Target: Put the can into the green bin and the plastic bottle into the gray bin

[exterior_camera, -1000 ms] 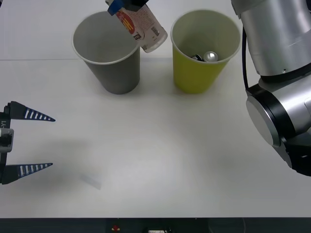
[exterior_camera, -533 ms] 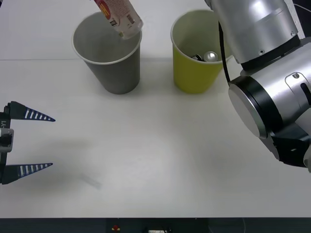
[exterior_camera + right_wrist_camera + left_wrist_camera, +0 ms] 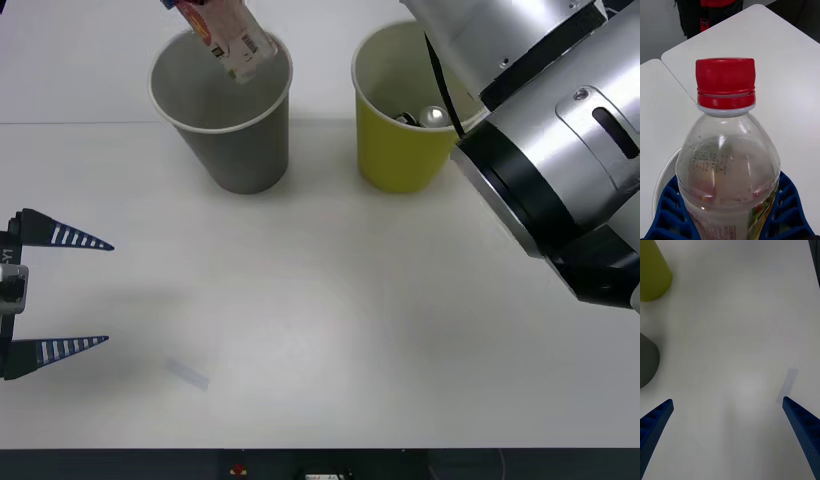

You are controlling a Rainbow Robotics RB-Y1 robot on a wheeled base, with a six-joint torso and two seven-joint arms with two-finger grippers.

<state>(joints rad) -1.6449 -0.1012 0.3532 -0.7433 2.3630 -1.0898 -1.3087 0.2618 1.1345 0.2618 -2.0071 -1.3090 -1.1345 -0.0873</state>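
Bright, even overhead light (soft faint shadows), pictures mostly sharp.

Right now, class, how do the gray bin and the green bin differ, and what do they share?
The gray bin has the plastic bottle held tilted above its mouth by the right pincer; the green bin has nothing over it. The green bin holds the can; the gray bin's visible inside looks bare. Both stand upright, alike in size and taper.

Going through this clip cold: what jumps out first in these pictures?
The plastic bottle hangs tilted over the mouth of the gray bin at the table's far side, clamped in the right gripper, with its red cap large in the right wrist view. Beside it, the green bin already holds the can. The left gripper waits open at the near left.
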